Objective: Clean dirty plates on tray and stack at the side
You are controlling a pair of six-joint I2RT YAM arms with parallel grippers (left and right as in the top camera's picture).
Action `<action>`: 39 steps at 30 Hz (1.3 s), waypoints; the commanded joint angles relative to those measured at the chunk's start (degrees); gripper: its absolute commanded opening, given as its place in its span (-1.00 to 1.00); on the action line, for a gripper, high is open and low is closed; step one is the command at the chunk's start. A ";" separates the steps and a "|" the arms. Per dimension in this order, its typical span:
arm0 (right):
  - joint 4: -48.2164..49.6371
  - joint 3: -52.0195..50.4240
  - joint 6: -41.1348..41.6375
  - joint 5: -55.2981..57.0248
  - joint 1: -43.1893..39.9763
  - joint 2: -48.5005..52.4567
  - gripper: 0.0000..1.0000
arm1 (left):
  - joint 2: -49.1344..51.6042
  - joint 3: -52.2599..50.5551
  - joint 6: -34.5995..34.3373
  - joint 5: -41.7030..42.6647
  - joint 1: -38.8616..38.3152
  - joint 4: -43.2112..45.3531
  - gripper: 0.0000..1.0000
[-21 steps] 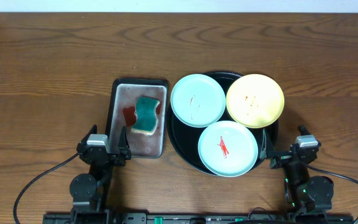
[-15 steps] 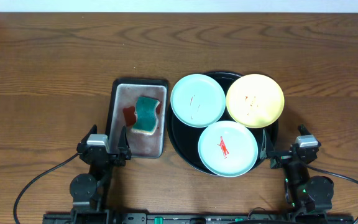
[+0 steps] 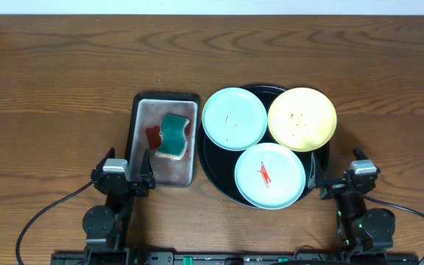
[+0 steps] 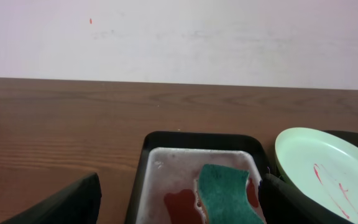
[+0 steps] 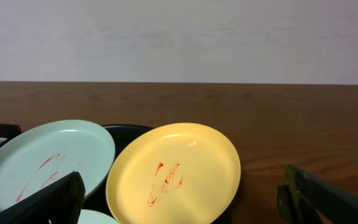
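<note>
The three dirty plates lie on the tray, right of centre. The sponge sits in the pan, long axis up-frame, just above and right of the left jaws, the nearer pair. Left and right jaws gape wide, empty.

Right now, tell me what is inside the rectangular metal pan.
In the metal pan lies a green sponge, beside a red stain. The pan floor under the sponge is covered, so any stain there cannot be seen.
</note>
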 commanded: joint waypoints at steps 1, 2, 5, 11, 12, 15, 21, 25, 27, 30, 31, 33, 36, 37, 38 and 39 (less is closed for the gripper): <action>-0.20 -0.07 -0.68 -0.26 -0.24 -0.28 0.98 | -0.31 -0.55 0.98 1.01 0.28 -2.56 0.63; -0.20 -0.07 -0.68 -0.26 -0.24 -0.28 0.99 | -0.31 -0.55 1.01 1.01 0.28 -2.56 0.63; -0.20 -0.07 -0.68 -0.26 -0.24 -0.28 0.99 | -0.31 -0.55 0.98 0.98 0.28 -2.56 0.63; -0.17 -0.07 -0.68 -0.28 -0.24 -0.28 0.99 | -0.31 -0.55 0.98 1.01 0.28 -2.56 0.63; -0.20 -0.07 -0.68 -0.26 -0.24 -0.28 0.98 | -0.31 -0.55 0.98 1.01 0.28 -2.56 0.63; -0.17 -0.07 -0.68 -0.26 -0.24 -0.28 0.99 | -0.31 -0.55 1.01 0.96 0.28 -2.56 0.63; -0.15 -0.07 2.19 -0.70 -0.24 -0.28 0.99 | -0.31 -0.55 1.01 1.01 0.28 -2.54 0.63; 1.79 -0.07 2.40 -0.76 -0.24 -0.28 0.98 | -0.31 -0.55 0.92 1.53 0.28 -2.32 0.62; 3.28 -0.07 2.38 -2.73 -0.24 -0.28 0.98 | -0.31 -0.48 0.61 2.84 0.28 -1.51 0.63; 3.58 -0.04 3.02 -2.49 -0.24 -0.26 0.98 | -0.28 0.66 -3.74 2.71 0.28 -2.97 0.63; 2.36 0.17 3.04 -2.23 -0.24 -0.15 0.98 | -0.07 1.73 -5.86 2.71 0.28 -4.66 0.63; 0.37 0.94 3.06 -2.19 -0.24 0.31 0.99 | 0.61 3.10 -6.86 2.71 0.28 -6.45 0.63; -2.64 3.61 3.45 -2.19 -0.24 2.23 0.98 | 3.41 6.75 -6.86 2.73 0.28 -9.77 0.63; -4.33 5.22 3.43 -2.19 -0.24 3.58 0.98 | 5.11 8.68 -6.86 2.73 0.28 -11.32 0.63; -6.29 7.13 3.41 -2.16 -0.24 5.31 0.98 | 7.10 10.80 -6.86 2.73 0.28 -13.09 0.63; -7.85 8.68 3.39 -2.10 -0.24 6.88 0.99 | 8.92 12.66 -6.86 2.73 0.28 -14.62 0.63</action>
